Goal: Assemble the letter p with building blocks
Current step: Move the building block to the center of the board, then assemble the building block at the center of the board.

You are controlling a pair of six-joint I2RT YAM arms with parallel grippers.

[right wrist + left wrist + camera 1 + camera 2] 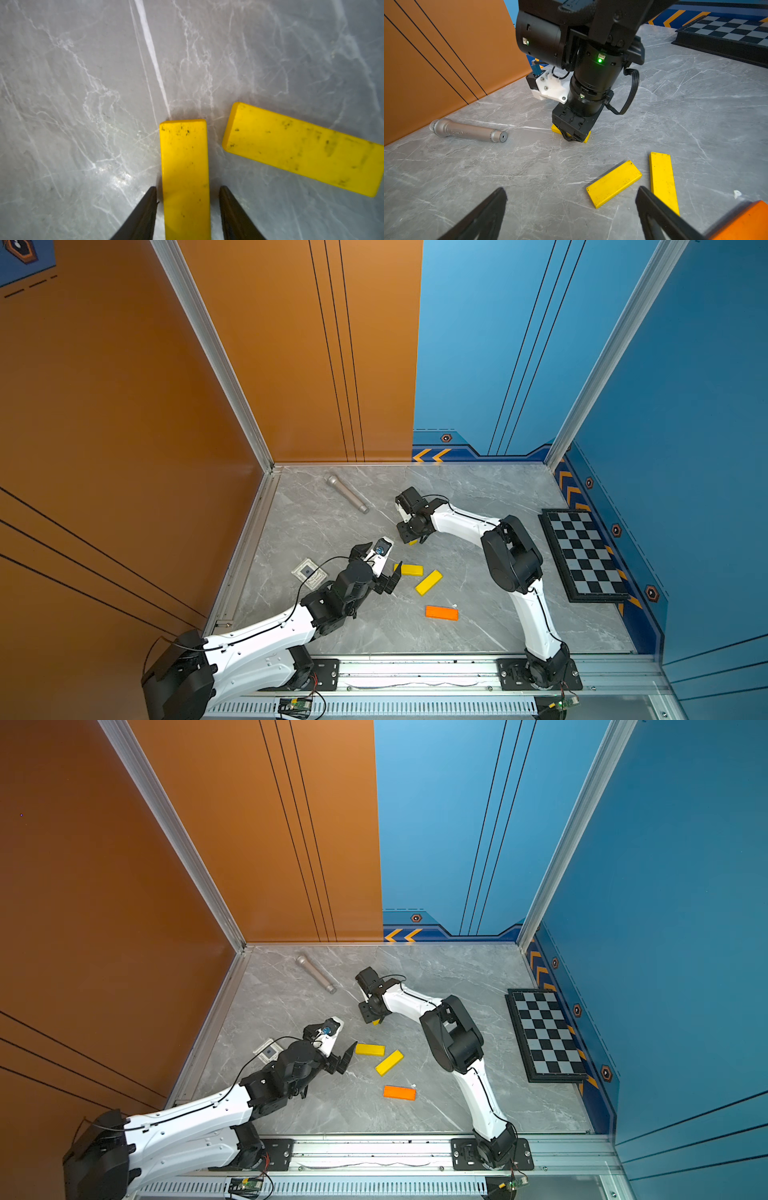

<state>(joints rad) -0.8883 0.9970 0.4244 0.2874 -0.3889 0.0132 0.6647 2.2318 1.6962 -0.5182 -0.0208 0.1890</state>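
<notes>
Grey marble tabletop | two yellow planks flat mid-table, orange plank at their 6 o'clock | right claw released, straddling third yellow plank at 12 o'clock | left claw spread wide

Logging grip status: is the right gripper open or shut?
Open: the right gripper's fingers flank a yellow block, with gaps visible on both sides.
</notes>
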